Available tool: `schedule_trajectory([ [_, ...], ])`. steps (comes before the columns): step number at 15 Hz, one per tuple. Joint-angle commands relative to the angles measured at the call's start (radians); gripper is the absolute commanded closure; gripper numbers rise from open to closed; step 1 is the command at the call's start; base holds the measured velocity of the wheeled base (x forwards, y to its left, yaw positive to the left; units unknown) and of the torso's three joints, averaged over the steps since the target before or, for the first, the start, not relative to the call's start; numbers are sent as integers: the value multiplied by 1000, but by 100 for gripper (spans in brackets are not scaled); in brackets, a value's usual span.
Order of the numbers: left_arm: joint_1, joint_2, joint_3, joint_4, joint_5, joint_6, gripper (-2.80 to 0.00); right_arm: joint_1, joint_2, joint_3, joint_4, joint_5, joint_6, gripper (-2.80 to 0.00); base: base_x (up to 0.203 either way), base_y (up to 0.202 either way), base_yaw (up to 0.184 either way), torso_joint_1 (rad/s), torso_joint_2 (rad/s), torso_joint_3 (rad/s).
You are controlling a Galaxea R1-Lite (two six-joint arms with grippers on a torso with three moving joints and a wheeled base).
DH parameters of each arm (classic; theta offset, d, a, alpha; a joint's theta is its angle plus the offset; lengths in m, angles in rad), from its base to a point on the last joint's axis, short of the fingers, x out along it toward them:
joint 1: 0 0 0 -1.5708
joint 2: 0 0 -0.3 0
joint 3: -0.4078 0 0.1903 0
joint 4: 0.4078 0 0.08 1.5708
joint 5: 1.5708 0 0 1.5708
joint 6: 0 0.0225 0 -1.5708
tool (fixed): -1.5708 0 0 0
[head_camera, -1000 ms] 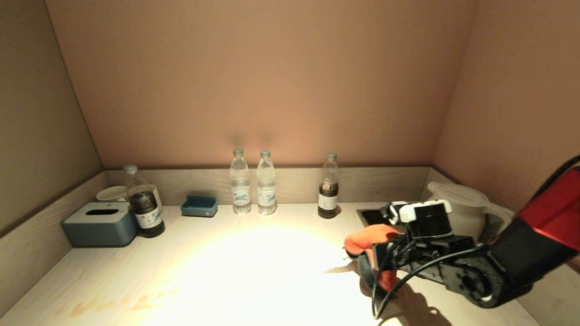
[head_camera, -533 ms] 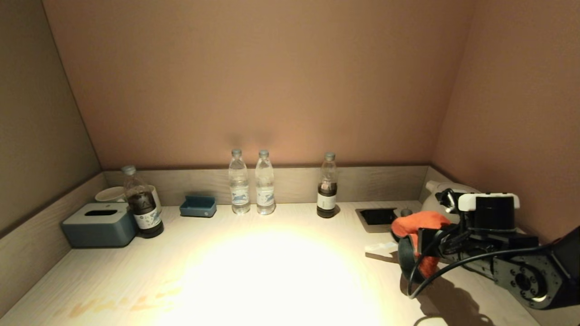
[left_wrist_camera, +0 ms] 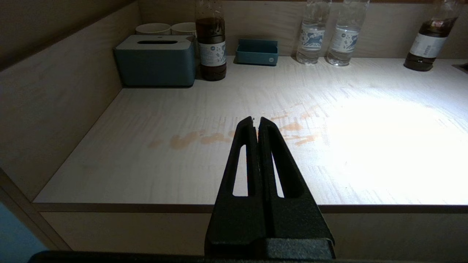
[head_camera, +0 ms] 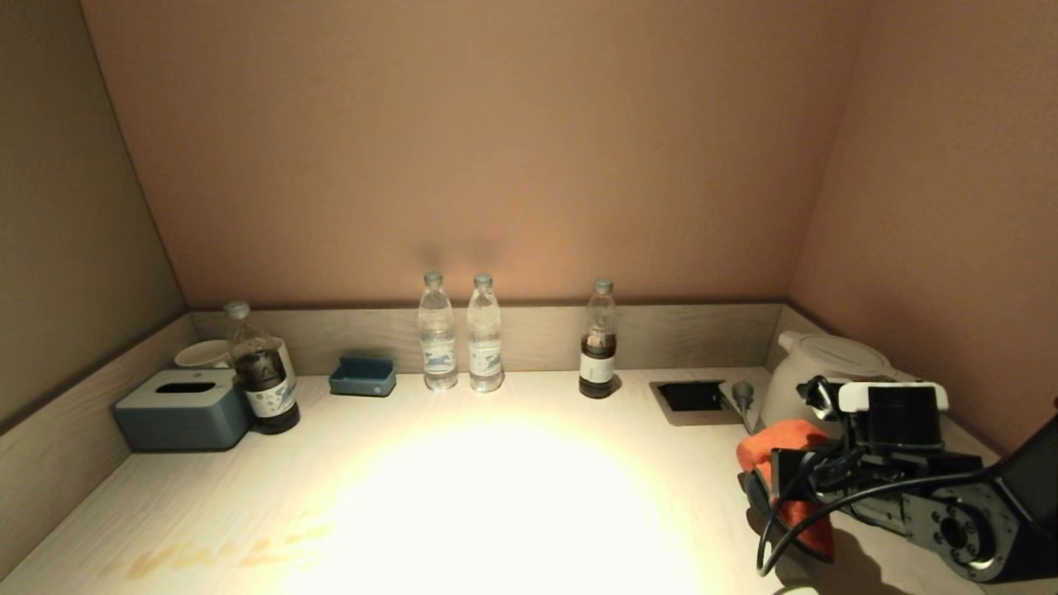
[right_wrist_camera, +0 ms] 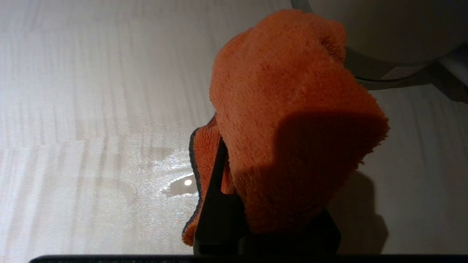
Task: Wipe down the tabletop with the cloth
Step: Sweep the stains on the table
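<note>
Cloth (head_camera: 773,438): orange-red fuzzy rag, bunched and draped over the right claw, near the tabletop's right edge, just beside the white kettle (head_camera: 826,364).
Right gripper (head_camera: 781,487): clenched on the cloth, 1 dark finger (right_wrist_camera: 215,204) showing under the fold in the right wrist view; low over the surface, contact with it not clear.
Left gripper (left_wrist_camera: 257,122): clamped shut, empty, parked off the front edge near the front-left corner.
Tabletop (head_camera: 496,496): pale wood grain; orange smears (left_wrist_camera: 234,135) along the front edge toward the left; small wet patch (right_wrist_camera: 179,186) just beside the cloth.
Step in hand: likely carrying the cloth at the right end ahead of a wiping stroke.
Doing it well: press the fuzzy face flat, sweep along the front edge toward the smears, overlap passes.
Watch: kettle close by on the right; 4 bottles (head_camera: 436,339) along the back edge, well apart from the stroke.
Grip: keep firm, since the loose fold could slip.
</note>
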Motion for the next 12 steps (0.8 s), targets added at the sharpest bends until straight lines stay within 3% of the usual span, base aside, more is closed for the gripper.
schedule_trajectory([
  [1,0,0,0,0,0,-1,0,7,84,9,-42,-1,-12,0,0,0,0,0,0,0],
  [4,0,0,0,0,0,-1,0,27,127,8,-74,-2,-16,0,0,0,0,0,0,0],
  [8,0,0,0,0,0,-1,0,148,208,-2,-123,-15,-7,0,0,0,0,0,0,0],
  [11,0,0,0,0,0,-1,0,186,228,-14,-133,-35,-6,0,0,0,0,0,0,0],
  [12,0,0,0,0,0,-1,0,239,241,-30,-134,-50,-4,0,0,0,0,0,0,0],
])
